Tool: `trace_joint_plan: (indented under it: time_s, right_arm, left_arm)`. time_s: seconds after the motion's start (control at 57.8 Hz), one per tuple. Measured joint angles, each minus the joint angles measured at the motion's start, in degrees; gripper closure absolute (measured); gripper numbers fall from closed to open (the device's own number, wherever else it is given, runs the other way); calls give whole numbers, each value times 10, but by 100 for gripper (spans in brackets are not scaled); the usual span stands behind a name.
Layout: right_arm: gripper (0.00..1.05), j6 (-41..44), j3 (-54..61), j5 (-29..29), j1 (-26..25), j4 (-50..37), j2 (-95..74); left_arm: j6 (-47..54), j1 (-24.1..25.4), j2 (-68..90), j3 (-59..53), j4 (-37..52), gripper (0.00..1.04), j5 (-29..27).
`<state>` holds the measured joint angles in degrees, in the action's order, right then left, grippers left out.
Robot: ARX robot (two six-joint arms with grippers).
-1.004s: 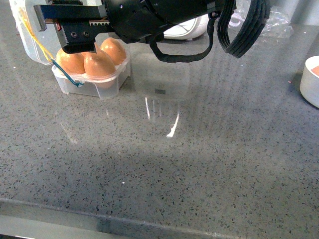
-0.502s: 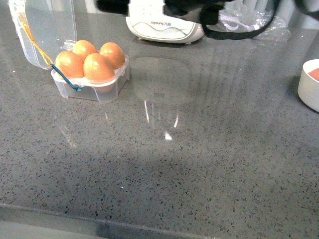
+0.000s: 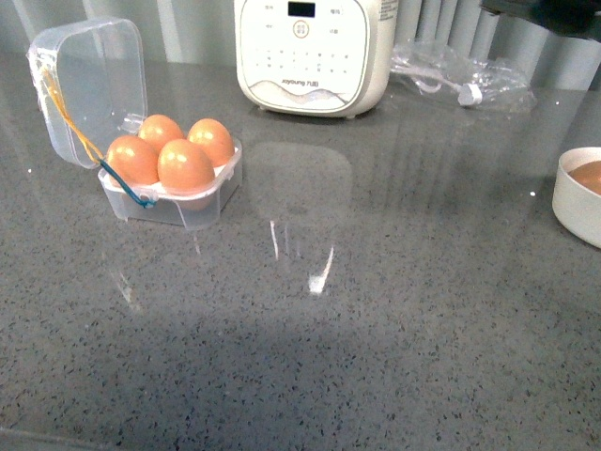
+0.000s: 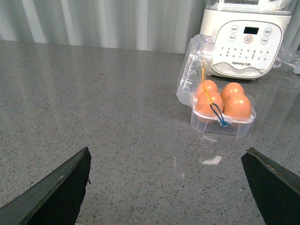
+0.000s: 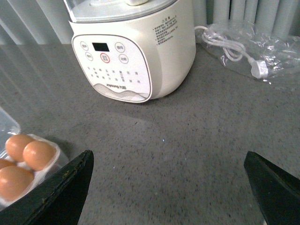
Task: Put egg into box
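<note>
Though neither gripper shows in the front view, each wrist camera catches its own pair of dark fingertips. The left gripper stands with its jaws spread wide and nothing between them, and the right gripper is just as wide and just as empty. Only a dark scrap of the right arm shows at the far right of the front view.

The box sits on the grey speckled countertop at the far left. Its clear lid is thrown back and stands up on the left side, with a yellow band and a blue band looped across that side. Every one of its four cups holds an orange-brown egg (all four look alike, so which is the task's own cannot be told).

Behind the box, to its right, stands a cream Joyoung cooker with a button panel. Further right lies a clear plastic bag holding a white power cord. At the right edge a white bowl holds something brown.
</note>
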<state>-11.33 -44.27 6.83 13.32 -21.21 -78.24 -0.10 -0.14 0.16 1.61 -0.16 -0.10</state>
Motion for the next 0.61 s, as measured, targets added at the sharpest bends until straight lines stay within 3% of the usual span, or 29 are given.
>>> trace_joint_plan:
  time_s: [0.173, 0.208, 0.26, 0.45, 0.606]
  right_arm:
    - [8, 2, 89, 1, -38, 7, 143]
    - [16, 36, 121, -76, -35, -45, 172]
    - [29, 72, 170, -126, -50, -80, 217]
    - [64, 105, 280, -72, -122, -65, 335]
    - [91, 110, 321, -68, -132, -68, 376]
  left_arm:
    - [0, 0, 0, 0, 0, 7, 0]
    - [0, 0, 0, 0, 0, 7, 0]
    - [0, 0, 0, 0, 0, 7, 0]
    - [0, 0, 0, 0, 0, 7, 1]
    - [0, 0, 0, 0, 0, 7, 0]
